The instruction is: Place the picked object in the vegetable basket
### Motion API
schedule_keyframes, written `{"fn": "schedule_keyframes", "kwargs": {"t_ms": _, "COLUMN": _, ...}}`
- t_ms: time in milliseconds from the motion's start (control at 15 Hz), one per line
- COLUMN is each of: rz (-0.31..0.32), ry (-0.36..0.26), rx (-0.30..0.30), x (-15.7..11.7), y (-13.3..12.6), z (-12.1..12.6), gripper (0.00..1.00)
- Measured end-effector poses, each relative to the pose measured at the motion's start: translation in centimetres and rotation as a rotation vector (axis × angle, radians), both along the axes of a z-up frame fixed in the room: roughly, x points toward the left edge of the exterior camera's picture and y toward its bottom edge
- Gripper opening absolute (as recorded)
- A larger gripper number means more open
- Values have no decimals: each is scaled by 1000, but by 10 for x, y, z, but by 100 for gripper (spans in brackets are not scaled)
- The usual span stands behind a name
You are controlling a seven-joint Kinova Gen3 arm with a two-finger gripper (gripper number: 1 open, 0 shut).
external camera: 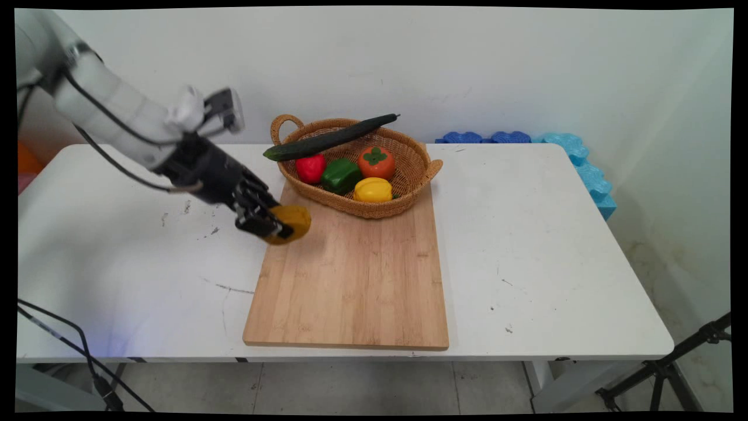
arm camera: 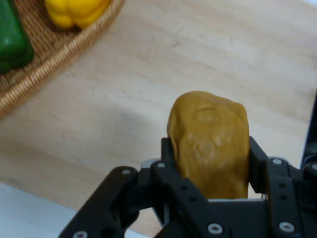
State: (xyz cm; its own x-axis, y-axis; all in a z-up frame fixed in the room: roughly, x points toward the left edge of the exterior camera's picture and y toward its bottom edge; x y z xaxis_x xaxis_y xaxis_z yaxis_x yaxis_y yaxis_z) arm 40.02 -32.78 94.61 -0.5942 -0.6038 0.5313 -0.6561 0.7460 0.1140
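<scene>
1. Potato (arm camera: 210, 144), brownish-yellow and lumpy, sits pinched between the black gripper (external camera: 274, 225) fingers, held over the far-left part of the wooden cutting board (external camera: 356, 280); can't tell if it touches the board
2. Looks like a stiff, smooth plastic toy, probably light; the flatter sides seem the best place to grip
3. Just beyond: wicker basket (external camera: 409, 193) with cucumber (external camera: 327, 139), red pepper (external camera: 310, 168), green pepper (external camera: 342, 175), yellow pepper (external camera: 373, 189), persimmon (external camera: 376, 162)

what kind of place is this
Likely a robot lab or test bench: a bare white table against a plain wall, a tripod leg beside it, and the gripper holding a potato.
</scene>
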Motion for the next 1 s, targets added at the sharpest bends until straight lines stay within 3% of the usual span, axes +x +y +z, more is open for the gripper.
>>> {"fn": "schedule_keyframes", "kwargs": {"t_ms": 200, "rz": 25, "ry": 36, "rx": -12, "x": 0, "y": -15, "z": 39, "gripper": 0}}
{"fn": "schedule_keyframes", "kwargs": {"t_ms": 533, "rz": 92, "ry": 69, "rx": -41, "x": -7, "y": -51, "z": 75, "gripper": 0}}
{"fn": "schedule_keyframes", "kwargs": {"t_ms": 1000, "rz": 217, "ry": 69, "rx": -68, "x": -23, "y": -116, "z": 70, "gripper": 0}}
